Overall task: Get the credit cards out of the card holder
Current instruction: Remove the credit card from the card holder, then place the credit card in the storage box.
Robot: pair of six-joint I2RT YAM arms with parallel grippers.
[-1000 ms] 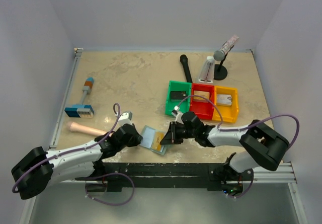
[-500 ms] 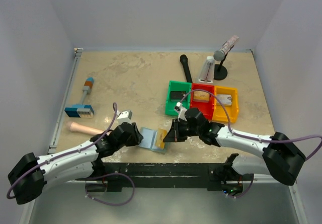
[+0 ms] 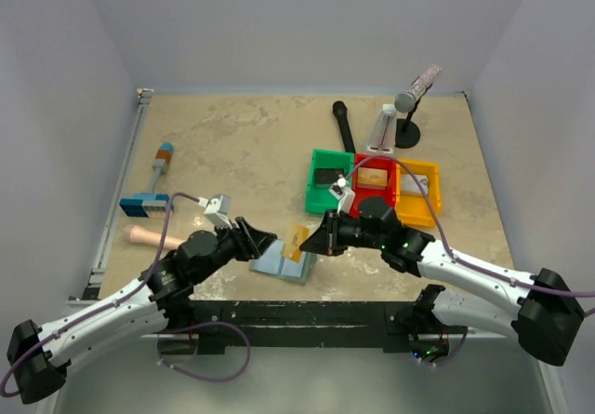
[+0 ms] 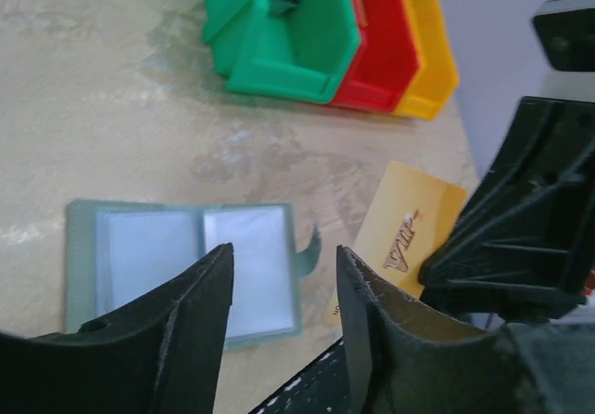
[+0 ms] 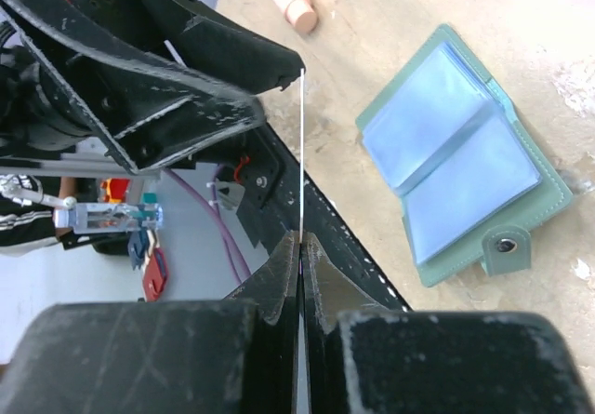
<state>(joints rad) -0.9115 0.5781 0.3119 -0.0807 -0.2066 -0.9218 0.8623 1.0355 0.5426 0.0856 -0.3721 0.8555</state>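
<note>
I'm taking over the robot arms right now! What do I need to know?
The left gripper is open and empty, just left of the card holder.
The right gripper is shut on a tan-orange card, held in the air beside the holder.
The card holder lies open flat on the table; its pockets look empty.
Done: that card is out. The green bin, red bin and yellow bin each hold a small flat item.
Left: put the held card down, probably in a bin.
</note>
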